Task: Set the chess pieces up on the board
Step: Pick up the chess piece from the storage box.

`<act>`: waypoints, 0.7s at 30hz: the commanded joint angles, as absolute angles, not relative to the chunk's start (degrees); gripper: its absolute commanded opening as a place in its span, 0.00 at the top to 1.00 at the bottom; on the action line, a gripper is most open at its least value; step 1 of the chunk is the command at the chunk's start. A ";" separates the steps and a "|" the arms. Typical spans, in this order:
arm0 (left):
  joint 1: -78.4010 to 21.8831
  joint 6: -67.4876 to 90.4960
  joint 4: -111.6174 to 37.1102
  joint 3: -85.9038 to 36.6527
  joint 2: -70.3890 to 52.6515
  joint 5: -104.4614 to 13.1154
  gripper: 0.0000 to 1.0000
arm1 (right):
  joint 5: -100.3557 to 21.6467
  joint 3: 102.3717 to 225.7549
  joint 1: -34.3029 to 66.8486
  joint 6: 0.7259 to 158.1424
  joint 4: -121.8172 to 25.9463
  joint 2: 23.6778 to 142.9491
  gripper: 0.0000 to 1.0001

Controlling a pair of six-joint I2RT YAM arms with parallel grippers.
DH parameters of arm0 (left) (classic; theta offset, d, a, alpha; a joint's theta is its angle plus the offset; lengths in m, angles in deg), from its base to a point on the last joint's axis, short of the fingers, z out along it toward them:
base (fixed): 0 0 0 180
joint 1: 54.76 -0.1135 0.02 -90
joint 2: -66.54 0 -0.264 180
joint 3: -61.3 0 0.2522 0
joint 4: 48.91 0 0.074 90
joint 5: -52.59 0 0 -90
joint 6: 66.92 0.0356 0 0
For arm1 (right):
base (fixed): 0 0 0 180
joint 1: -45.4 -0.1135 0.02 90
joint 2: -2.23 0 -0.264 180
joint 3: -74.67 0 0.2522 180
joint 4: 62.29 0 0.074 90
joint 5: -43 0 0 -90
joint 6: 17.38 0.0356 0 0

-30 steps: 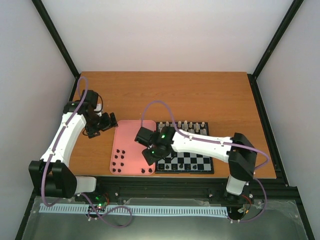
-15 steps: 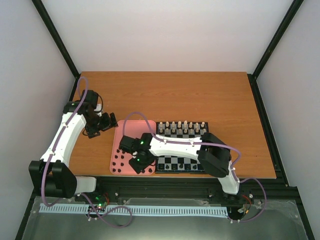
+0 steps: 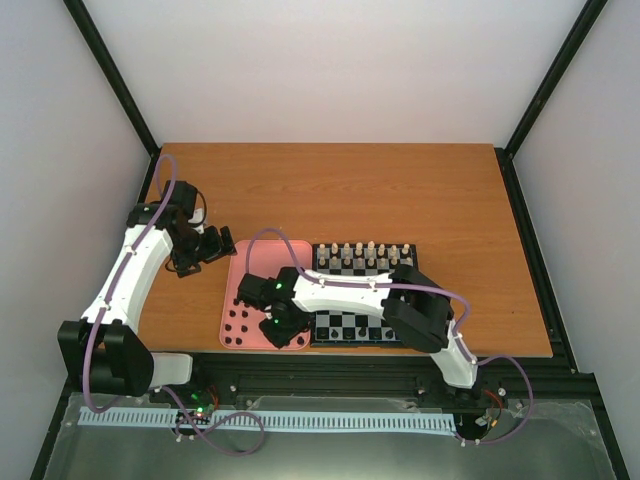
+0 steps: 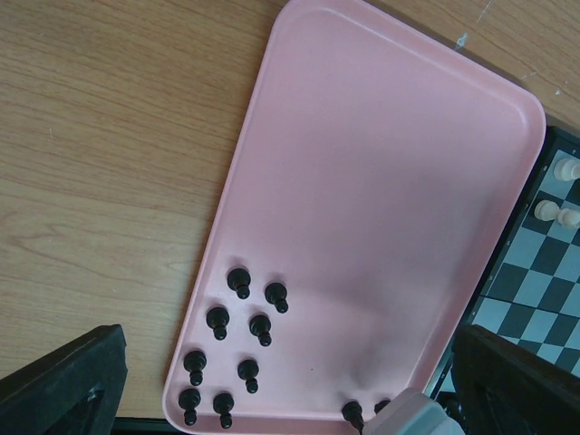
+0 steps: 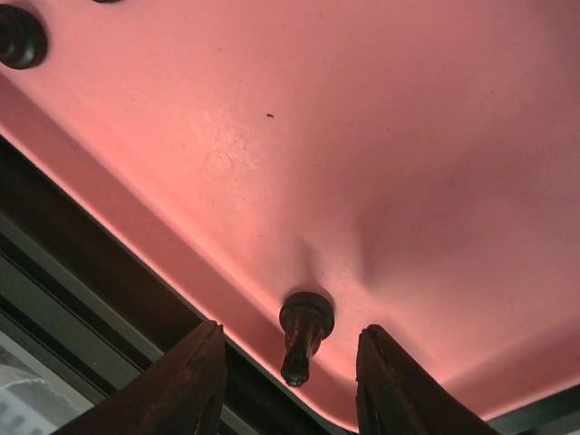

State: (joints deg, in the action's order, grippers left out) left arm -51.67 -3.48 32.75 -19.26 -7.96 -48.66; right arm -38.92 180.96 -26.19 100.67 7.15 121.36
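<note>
A pink tray [image 3: 255, 262] is shown on the wooden table [image 3: 350, 185], its long right side just beside the board [image 3: 348, 326]. The board's far rows are lined with cream-white pieces [image 3: 360, 256]. The black chess pieces [image 4: 231, 349] are gathered at the tray's near end. Eight are clustered upright in the near left corner, and two more are partly cut off at the near edge, toward the right corner.

In the overhead view much of the board's near half is covered by the right arm [image 3: 340, 288], which is folded low and stretched leftward across the checks to the tray (whether dark figures stand on the squares beneath it cannot be told). The right gripper [image 5: 290, 362] is pointed down at the tray's near right corner with its fingers parted. One black pawn [image 5: 304, 328] is framed in the gap between them and is touched by neither, so nothing is grasped. The tray's raised rim is seen just beside the pawn. Another dark piece [image 5: 18, 36] is caught at the upper left edge of the right wrist view.

The left arm [image 3: 130, 270] is bent over the table's left side, well apart from the board. The left gripper [image 3: 205, 245] is held near the tray's far left corner and is aimed toward the tray. Its fingers [image 4: 63, 385] are spread wide and nothing is held between them.
</note>
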 commanded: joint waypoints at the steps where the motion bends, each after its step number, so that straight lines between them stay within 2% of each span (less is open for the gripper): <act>1: -51.88 -2.15 32.61 -19.43 -8.06 -49.75 0.00 | -37.90 182.23 -25.75 100.33 7.56 123.37 0.60; 5: -51.89 -2.14 32.60 -19.64 -8.33 -49.89 0.00 | -37.66 182.34 -25.53 100.39 7.56 124.13 0.61; 21: -51.87 -2.14 32.52 -19.45 -8.26 -49.83 0.00 | -37.94 182.06 -25.00 100.33 8.10 124.31 0.87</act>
